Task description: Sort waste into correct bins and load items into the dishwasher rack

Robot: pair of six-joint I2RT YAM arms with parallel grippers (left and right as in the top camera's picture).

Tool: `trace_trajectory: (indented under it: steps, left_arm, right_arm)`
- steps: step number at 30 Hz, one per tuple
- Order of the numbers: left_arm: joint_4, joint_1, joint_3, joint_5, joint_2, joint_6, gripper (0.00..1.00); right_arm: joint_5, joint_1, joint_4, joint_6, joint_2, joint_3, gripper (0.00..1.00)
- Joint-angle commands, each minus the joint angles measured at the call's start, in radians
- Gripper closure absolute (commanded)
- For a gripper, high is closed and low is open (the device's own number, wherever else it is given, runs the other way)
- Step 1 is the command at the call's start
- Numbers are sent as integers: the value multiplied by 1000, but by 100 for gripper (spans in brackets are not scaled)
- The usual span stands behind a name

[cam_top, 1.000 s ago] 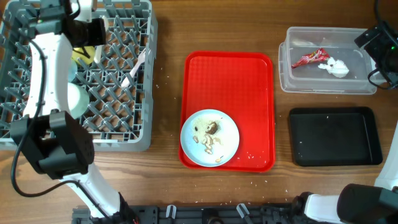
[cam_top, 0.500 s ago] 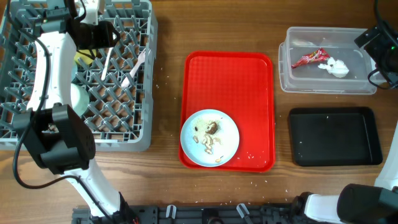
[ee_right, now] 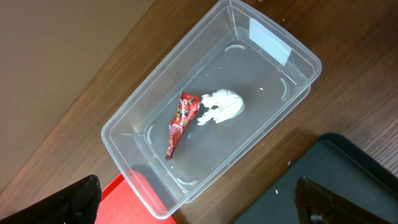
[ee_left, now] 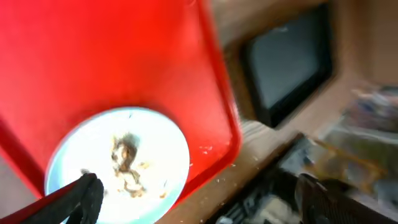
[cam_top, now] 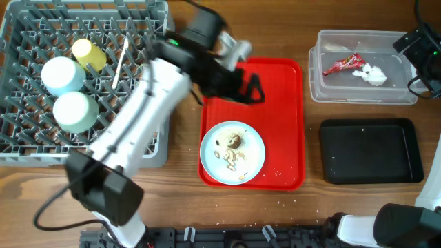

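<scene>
Mostly done, the plate is what's left

Loaded: rack (cam_top: 21,148) at left holds the cup (cam_top: 90,54), blue bowl (cam_top: 61,74) and green bowl (cam_top: 75,111), all mouth down on the pegs. One white utensil (cam_top: 120,60) lies across the pegs next to the cup. The second utensil is not seen, as the left arm covers the rack's right side

Waste: wrapper (ee_right: 181,123) and tissue (ee_right: 221,106) lie touching each other in the tub (ee_right: 292,46), so that part looks finished. Black tray (cam_top: 372,150), just in front of the tub, holds nothing but a few pale specks

Left to do: plate (cam_top: 251,141) sits on the red tray's (cam_top: 275,76) near end with brown scraps (cam_top: 234,143) and crumbs on it. Likely order is scraps into the black tray, then plate into the rack. A few crumbs also lie on the red tray and the table (cam_top: 310,207)

Left pincer (ee_left: 199,186): fingers wide apart, nothing held, above the red tray with the plate under its camera. Still swinging fast, not lined up for the plate

Right pincer (ee_right: 198,186): fingers apart, empty, hovers over the tub at far right, well apart from the plate
</scene>
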Motion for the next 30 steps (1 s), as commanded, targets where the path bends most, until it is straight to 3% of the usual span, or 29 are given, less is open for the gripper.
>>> trace_trajectory:
  steps: [1, 2, 4, 9, 10, 12, 16, 19, 21, 22, 23, 24, 26, 30]
  left_arm:
    - [-1, -201, -41, -623, 10, -594, 0]
    - [-1, -258, -59, -733, 10, -742, 0]
    - [7, -311, -90, -799, 10, -858, 0]
    - [19, -313, -114, -814, 13, -843, 1]
    - [-12, -293, -114, -838, 8, -844, 6]
    - [-93, -191, -114, -848, -43, -852, 4]
    - [-180, 172, -114, -848, -202, -848, 0]
    - [-271, 365, -114, -847, -209, -844, 0]
    - [-309, 505, -114, -842, -209, -845, 0]
    - [-308, 550, -114, -828, -209, -845, 0]
    - [-299, 605, -114, -808, -209, -848, 0]
    - [-293, 659, -114, -788, -209, -848, 0]
    - [-291, 731, -114, -783, -209, -848, 0]
    - [-269, 811, -114, -784, -209, -848, 0]
  right_arm:
    - [16, 0, 1, 6, 9, 0, 0]
    - [16, 0, 1, 7, 9, 0, 0]
    - [16, 0, 1, 6, 9, 0, 0]
    - [16, 0, 1, 7, 10, 0, 0]
    - [16, 0, 1, 6, 9, 0, 0]
    - [16, 0, 1, 7, 9, 0, 0]
    - [14, 0, 5, 13, 9, 0, 0]
    - [-8, 0, 64, 183, 9, 0, 0]
    - [-182, 0, 51, 213, 7, 0, 0]
    - [-380, 6, 48, 153, 8, 0, 0]
    - [-620, 49, 31, -27, 17, -1, 0]
    - [-694, 120, -23, -157, 21, -1, 1]
    - [-521, 362, -121, -274, 28, -2, 1]
    - [-234, 851, -154, -271, 106, -30, 3]
